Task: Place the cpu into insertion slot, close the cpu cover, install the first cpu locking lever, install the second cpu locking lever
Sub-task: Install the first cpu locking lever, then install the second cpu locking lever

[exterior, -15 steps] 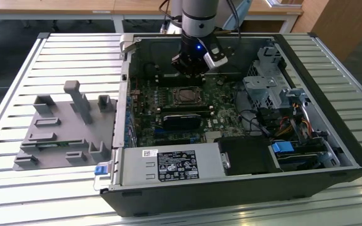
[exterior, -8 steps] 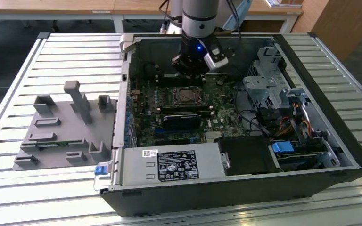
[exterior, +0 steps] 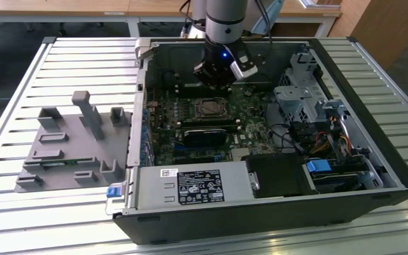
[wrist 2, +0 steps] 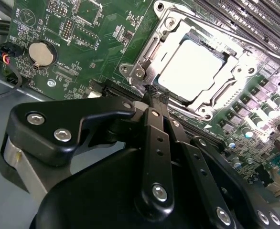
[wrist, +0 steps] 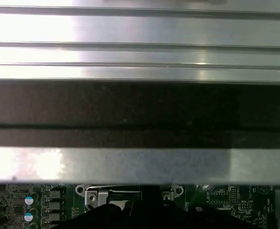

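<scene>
Inside the open computer case (exterior: 374, 175), the gripper (wrist 2: 149, 90) hangs just beside the insertion slot (wrist 2: 190, 71), fingers pressed together on nothing; the cpu (wrist 2: 190, 69) lies seated there, the cpu cover (wrist 2: 226, 45) seemingly lowered around it

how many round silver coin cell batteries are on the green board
1. The round silver coin cell battery sits in its holder on the green circuit board in the second wrist view, apart from the silver metal cpu cover. Others may be hidden behind the black gripper.
</scene>
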Robot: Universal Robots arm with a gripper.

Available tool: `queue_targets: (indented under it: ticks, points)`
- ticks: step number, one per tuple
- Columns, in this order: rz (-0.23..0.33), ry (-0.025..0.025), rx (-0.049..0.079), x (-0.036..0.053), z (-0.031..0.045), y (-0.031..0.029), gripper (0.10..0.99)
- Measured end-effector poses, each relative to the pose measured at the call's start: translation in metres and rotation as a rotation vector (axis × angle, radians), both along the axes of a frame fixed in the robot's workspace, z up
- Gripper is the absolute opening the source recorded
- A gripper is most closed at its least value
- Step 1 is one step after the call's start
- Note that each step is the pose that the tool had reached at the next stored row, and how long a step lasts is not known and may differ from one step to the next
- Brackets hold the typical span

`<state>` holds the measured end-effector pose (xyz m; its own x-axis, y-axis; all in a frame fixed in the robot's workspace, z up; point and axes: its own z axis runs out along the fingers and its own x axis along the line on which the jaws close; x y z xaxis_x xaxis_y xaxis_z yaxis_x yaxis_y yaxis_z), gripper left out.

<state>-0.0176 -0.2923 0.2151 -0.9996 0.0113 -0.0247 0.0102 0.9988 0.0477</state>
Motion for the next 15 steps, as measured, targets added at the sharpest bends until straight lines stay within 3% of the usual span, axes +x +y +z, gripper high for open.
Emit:
queue_targets:
  ticks: [15]
  points:
    - [0.0, 0.0, 0.0, 0.0004, 0.0, -0.0069, 0.106]
